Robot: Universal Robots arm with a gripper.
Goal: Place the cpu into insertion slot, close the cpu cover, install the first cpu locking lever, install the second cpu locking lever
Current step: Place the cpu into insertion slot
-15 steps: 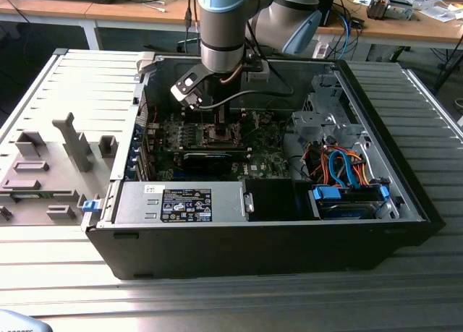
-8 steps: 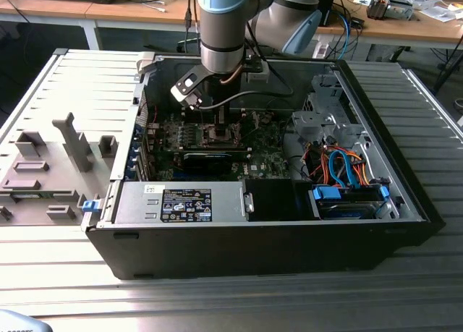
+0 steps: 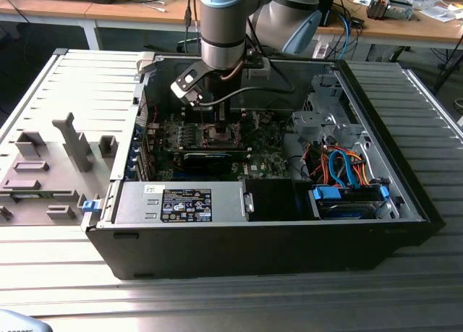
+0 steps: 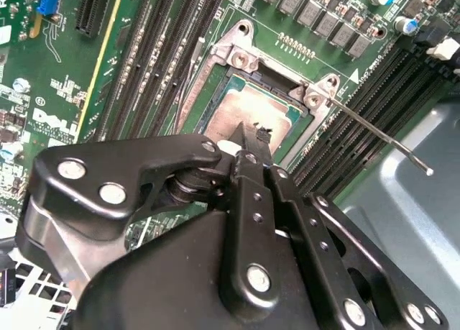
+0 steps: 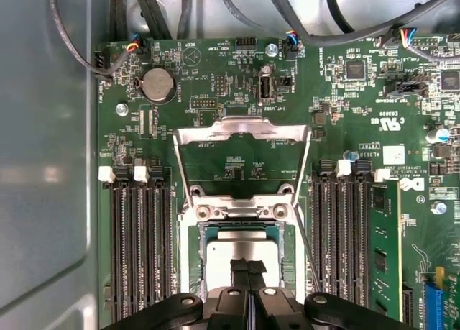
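Hand pressed together over cpu, hiding part of it; cpu cover flipped open.

Arm upright, reaching straight down; tool closed, tips together, pointing down.

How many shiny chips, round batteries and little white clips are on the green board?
In the first wrist view:
Shiny chips, the cpu: 1
Round battery: 1
White clips: 4
Total: 6
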